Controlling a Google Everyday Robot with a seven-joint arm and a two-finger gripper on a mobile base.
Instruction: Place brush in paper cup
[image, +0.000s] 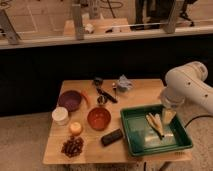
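Observation:
The slim black brush (106, 94) lies slanted at the back middle of the wooden table (55, 150), beside a small dark metal cup (101, 100). Near the left edge stands the short white paper cup (60, 115), just in front of the purple bowl (69, 100). My gripper (167, 116) hangs from the white arm (187, 85) on the right, over the green tray (134, 142). It is far from both brush and cup. Its fingers stand open and hold nothing.
Pale yellowish utensils (155, 123) lie in the tray. An orange bowl (98, 118), a black block (111, 136), an orange fruit (75, 128), dark grapes (73, 146) and a red strip (86, 98) sit on the table. A crumpled bluish thing (123, 84) lies at the back.

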